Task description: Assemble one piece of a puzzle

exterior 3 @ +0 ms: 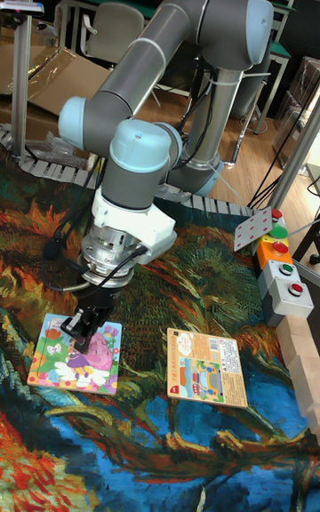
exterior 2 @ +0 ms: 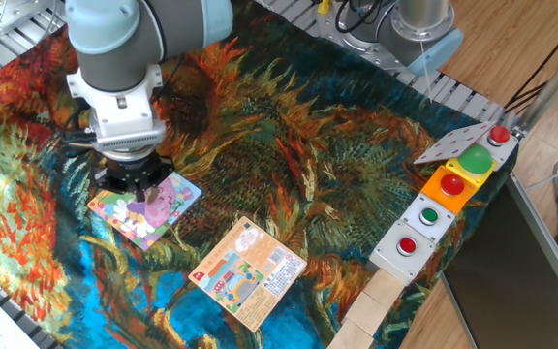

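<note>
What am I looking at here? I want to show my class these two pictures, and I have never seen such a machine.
It is one grey robot arm at a table covered by a sunflower-print cloth. One picture looks down from a fixed camera; the tall one looks from the front. The end effector is down over a square cartoon puzzle. The pictures do not show whether it holds a piece. Beside the puzzle lies an orange printed card. At the table's edge stand button boxes and pale wooden blocks.
</note>
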`<action>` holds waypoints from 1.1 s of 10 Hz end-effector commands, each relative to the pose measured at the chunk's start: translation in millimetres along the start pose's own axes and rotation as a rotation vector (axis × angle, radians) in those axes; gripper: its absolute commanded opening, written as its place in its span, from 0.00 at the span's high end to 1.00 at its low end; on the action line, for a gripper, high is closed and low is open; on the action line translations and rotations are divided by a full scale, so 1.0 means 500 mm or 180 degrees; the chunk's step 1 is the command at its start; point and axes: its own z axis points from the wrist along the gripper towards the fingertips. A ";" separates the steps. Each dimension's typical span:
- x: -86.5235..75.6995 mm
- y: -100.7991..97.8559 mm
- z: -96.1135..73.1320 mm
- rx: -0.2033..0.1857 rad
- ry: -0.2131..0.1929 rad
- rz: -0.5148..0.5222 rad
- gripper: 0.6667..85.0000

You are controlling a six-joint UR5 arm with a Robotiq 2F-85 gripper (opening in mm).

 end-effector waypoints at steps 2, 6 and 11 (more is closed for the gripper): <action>-0.004 0.002 0.001 0.0000 -0.0038 0.0016 0.99; -0.021 0.008 0.009 0.0016 -0.0077 0.0039 0.99; -0.016 0.012 0.019 0.0052 -0.0065 0.0016 0.99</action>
